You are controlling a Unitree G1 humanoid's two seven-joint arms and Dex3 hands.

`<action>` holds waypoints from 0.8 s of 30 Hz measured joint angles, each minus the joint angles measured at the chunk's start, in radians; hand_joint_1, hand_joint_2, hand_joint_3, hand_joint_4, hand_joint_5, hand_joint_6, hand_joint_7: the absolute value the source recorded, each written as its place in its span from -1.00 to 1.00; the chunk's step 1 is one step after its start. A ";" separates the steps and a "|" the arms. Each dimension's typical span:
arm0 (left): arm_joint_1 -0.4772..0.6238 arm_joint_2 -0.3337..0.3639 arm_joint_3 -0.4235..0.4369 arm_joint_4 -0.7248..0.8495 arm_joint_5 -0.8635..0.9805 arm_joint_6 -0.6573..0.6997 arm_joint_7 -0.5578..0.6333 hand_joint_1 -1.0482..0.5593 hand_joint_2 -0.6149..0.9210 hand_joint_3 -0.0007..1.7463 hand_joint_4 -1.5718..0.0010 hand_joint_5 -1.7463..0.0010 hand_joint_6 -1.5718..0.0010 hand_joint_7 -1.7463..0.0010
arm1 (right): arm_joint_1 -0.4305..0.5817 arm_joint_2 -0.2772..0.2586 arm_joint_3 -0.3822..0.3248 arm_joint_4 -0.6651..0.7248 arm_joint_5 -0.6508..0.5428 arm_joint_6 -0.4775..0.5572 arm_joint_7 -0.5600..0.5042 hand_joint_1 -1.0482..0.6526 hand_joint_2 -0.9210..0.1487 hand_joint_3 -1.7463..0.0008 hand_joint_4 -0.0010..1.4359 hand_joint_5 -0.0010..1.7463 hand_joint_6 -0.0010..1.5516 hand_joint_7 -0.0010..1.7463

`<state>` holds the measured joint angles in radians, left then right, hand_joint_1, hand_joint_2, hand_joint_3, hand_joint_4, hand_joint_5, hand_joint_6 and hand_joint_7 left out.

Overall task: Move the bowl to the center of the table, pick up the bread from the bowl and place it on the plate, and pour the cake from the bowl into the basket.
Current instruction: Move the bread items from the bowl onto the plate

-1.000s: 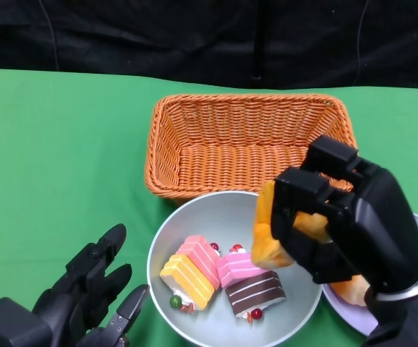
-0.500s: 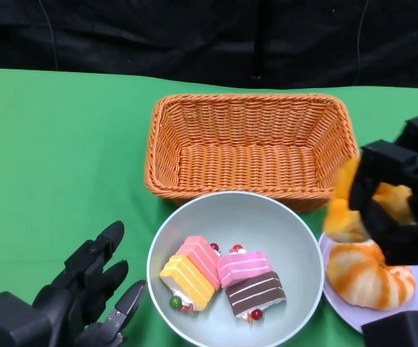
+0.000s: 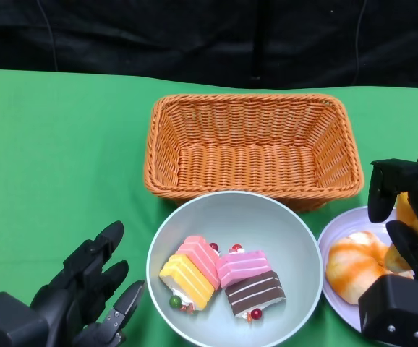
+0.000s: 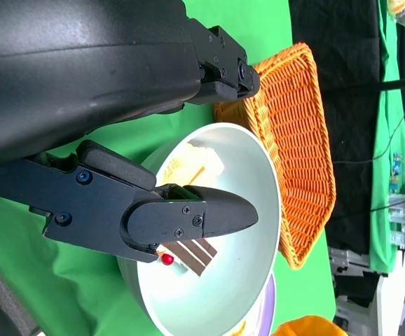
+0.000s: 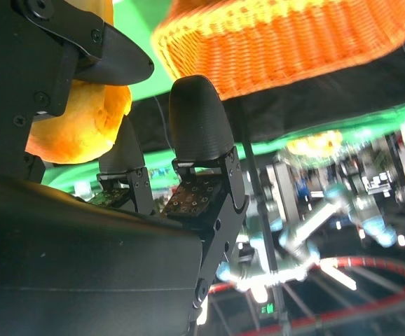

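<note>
My right robot hand [image 3: 406, 217] grips a soft orange bread roll [image 3: 411, 215] over the smooth lilac plate [image 3: 331, 235], where a glazed croissant [image 3: 356, 265] lies. Layered cake slices [image 3: 223, 274] sit in the round pale bowl [image 3: 288, 224], touching the woven wicker basket [image 3: 252, 144]. My left robot hand [image 3: 86, 289] hovers spread and empty above the green bench [image 3: 57, 159].

Open green table [image 3: 57, 159] along my left edge, room for my left hand [image 3: 79, 293] to pass. Basket [image 3: 252, 144] blocks the far middle, touching the bowl [image 3: 231, 217] in front of it. Plate [image 3: 339, 231] just beside the bowl at the right edge; my right hand [image 3: 404, 238] and bread [image 3: 353, 264] crowd it.
</note>
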<state>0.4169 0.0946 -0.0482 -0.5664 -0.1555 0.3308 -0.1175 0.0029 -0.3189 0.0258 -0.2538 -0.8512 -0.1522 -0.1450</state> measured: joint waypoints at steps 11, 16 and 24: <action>0.006 0.000 -0.008 -0.007 0.001 0.001 0.000 -0.49 1.00 -0.50 0.90 0.57 0.74 1.00 | -0.127 -0.090 0.136 0.233 -0.113 0.158 0.203 0.04 -0.40 0.11 0.20 1.00 -0.07 0.76; 0.008 -0.001 -0.010 -0.012 0.001 0.001 0.000 -0.50 1.00 -0.50 0.90 0.57 0.74 1.00 | -0.189 -0.093 0.174 0.316 -0.086 0.223 0.305 -0.02 -0.80 0.71 0.02 0.55 0.17 -0.56; 0.014 -0.001 -0.010 -0.019 0.002 0.001 0.000 -0.49 1.00 -0.49 0.90 0.56 0.75 1.00 | -0.192 -0.106 0.216 0.274 -0.047 0.286 0.455 -0.45 -1.00 0.94 -0.56 -0.98 -0.72 -1.00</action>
<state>0.4308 0.0937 -0.0583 -0.5857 -0.1539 0.3322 -0.1173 -0.1895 -0.4253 0.2417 0.0202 -0.8984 0.1336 0.3098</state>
